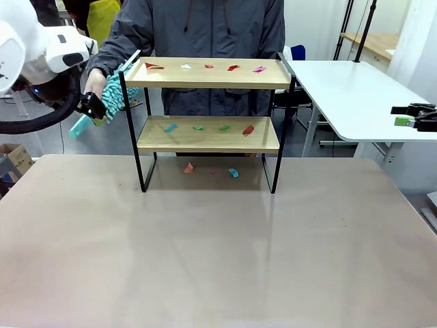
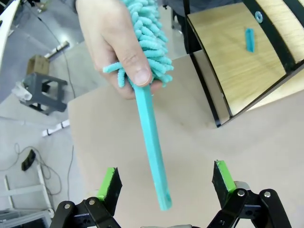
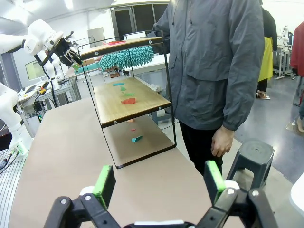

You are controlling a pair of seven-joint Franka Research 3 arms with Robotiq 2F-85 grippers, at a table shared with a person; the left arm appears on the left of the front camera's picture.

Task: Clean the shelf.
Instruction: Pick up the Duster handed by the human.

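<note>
Green-padded left gripper [image 2: 166, 179] spread wide, straddling duster [image 2: 149, 123]

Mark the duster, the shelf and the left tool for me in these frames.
duster [image 2: 150, 137]: left wrist view, on its teal handle below the person's thumb.
shelf [image 1: 205, 76]: front view, on a bare part of the top board.
left tool [image 2: 165, 176]: left wrist view, midway between its open fingertips.

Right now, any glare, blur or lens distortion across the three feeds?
Front view: sharp, even light; the table carries a soft sheen mirroring the legs of the shelf. Left wrist view: wide-angle skew tilts the shelf; the duster and the hand are crisp up close. Right wrist view: stretched at the edges, the shelf leans; bright ceiling lights, no washout.
</note>
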